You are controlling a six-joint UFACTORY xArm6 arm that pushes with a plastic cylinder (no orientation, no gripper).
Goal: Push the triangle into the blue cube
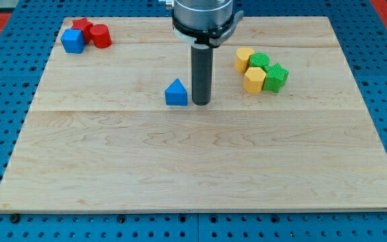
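Observation:
A blue triangle block (pixel 176 93) lies a little above the middle of the wooden board (pixel 193 168). My tip (pixel 200 102) stands just to the triangle's right, with a thin gap or light contact; I cannot tell which. The blue cube (pixel 73 41) sits at the board's top left corner, far to the upper left of the triangle.
A red star-shaped block (pixel 82 27) and a red cylinder (pixel 101 35) touch the blue cube at its upper right. At the upper right lie two yellow blocks (pixel 245 59) (pixel 254 80) and two green blocks (pixel 260 62) (pixel 275 77), clustered together.

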